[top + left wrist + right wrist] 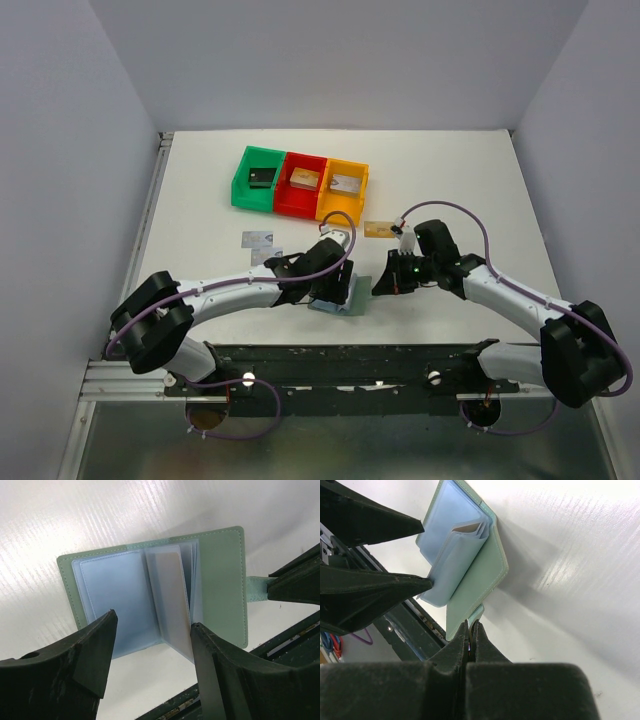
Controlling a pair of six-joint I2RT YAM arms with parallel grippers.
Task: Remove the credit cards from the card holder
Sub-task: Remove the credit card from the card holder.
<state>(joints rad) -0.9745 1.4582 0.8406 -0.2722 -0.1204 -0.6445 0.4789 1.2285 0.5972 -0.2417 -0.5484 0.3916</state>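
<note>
Your right fingers (454, 652) pinch shut on only the thin side tab (476, 614) and your left fingers (90, 650) stand wide astride the raised sleeves, so tugging the sleeved credit card (167, 590) may slip the tab free and drag the open card holder (220, 580), which is held up off the counter (450, 180) between the arms by the near edge, long axis arm-to-arm, tab end pointing right.

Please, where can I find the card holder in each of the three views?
Top external: the card holder sits low centre, partly under the left gripper.
Left wrist: centre, held open between the open jaws.
Right wrist: upper centre-left, open, seen from its edge.
Shared landmark: its side tab, pinched by the right gripper, clear in both wrist views.
</note>
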